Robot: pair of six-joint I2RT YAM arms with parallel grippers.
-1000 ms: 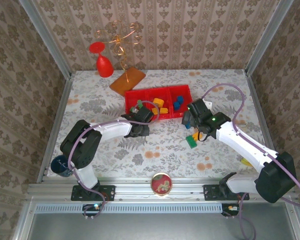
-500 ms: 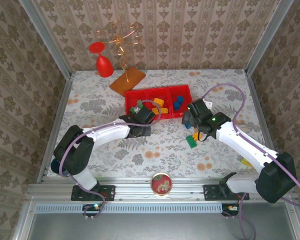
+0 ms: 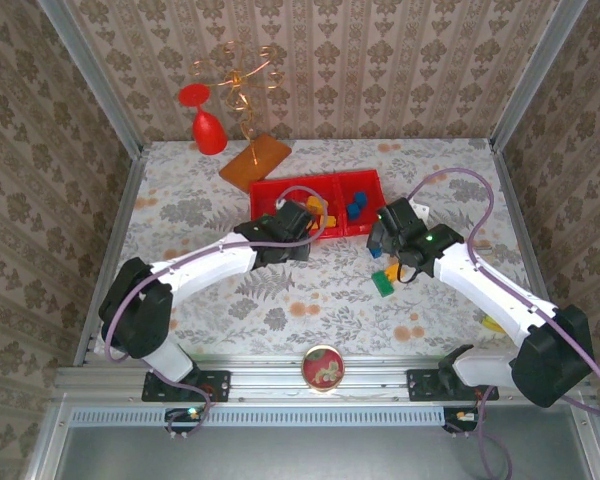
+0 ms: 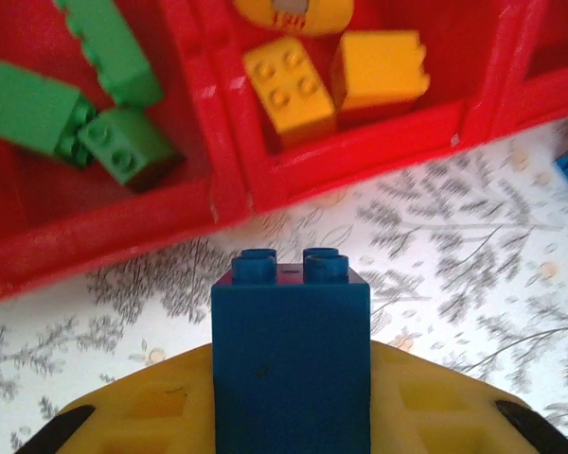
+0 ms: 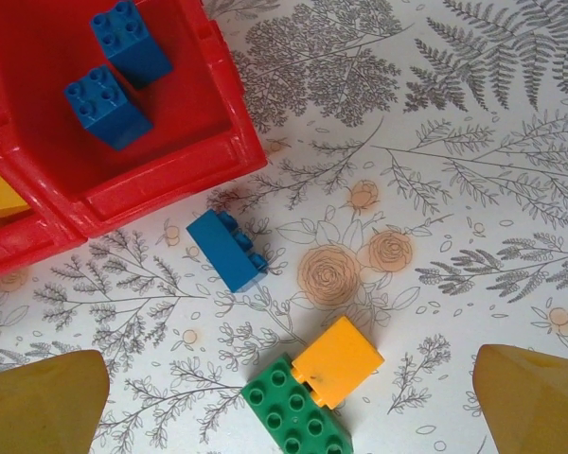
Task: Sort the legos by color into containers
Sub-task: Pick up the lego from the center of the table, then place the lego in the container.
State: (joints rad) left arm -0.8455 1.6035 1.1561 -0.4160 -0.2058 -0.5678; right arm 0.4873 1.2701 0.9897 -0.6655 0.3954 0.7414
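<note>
Worktop (image 3: 320, 295): flat, cloth-like cover printed with grey ferns and orange flowers.
Tray (image 3: 280, 184): glossy red plastic, shallow, rectangular, three square bays side by side. It sits at the worktop's far middle.
My left fingers (image 4: 133, 416): yellow pads clamped on a blue lego (image 4: 291, 359). It's a boxy block with smooth sides, long axis running straight away from my wrist. Its two visible round studs point at the tray's near wall. It sits just short of that wall, about in line with the divider between left and middle bays.
My right fingers (image 5: 38, 407): yellow, wide apart, above loose bricks on the worktop just beside the right bay.
Left bay: three green bricks (image 4: 123, 142), jumbled at different angles.
Middle bay: orange-yellow bricks (image 4: 289, 85), two side by side, one with studs up.
Right bay: two blue bricks (image 5: 107, 106), studs up, close together.
Loose on the worktop:
- green brick (image 5: 295, 411), studs up, long axis diagonal, cut off by the frame edge
- orange-yellow block (image 5: 337, 360), smooth top, touching the green one's long side
- blue brick (image 5: 227, 249), on its side near the right bay's wall, studs facing sideways
</note>
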